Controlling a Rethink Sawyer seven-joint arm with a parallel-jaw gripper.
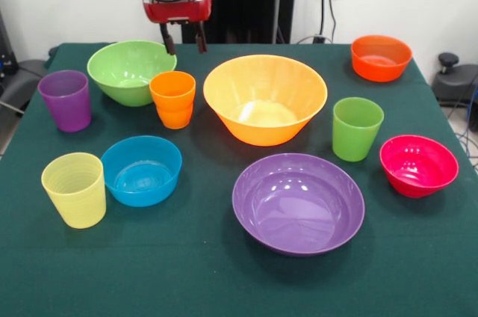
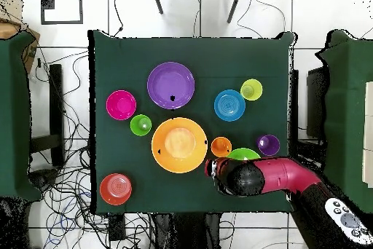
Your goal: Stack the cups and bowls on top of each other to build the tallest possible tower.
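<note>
All cups and bowls stand apart on the green table (image 1: 224,287), none stacked. The large orange-yellow bowl (image 1: 265,98) (image 2: 179,145) is central, with the purple bowl (image 1: 298,202) (image 2: 170,84) in front. The light green bowl (image 1: 131,70), orange cup (image 1: 172,98), purple cup (image 1: 66,100), blue bowl (image 1: 141,170) and pale yellow cup (image 1: 74,189) are on the left. The green cup (image 1: 357,128), pink-red bowl (image 1: 418,165) and orange-red bowl (image 1: 381,57) are on the right. My gripper (image 1: 185,42) (image 2: 211,167) is open and empty, above the far edge between the light green and orange-yellow bowls.
In the overhead view my arm (image 2: 280,175) covers part of the light green bowl (image 2: 244,154). Cables lie on the floor around the table, and other green tables (image 2: 14,115) stand at both sides.
</note>
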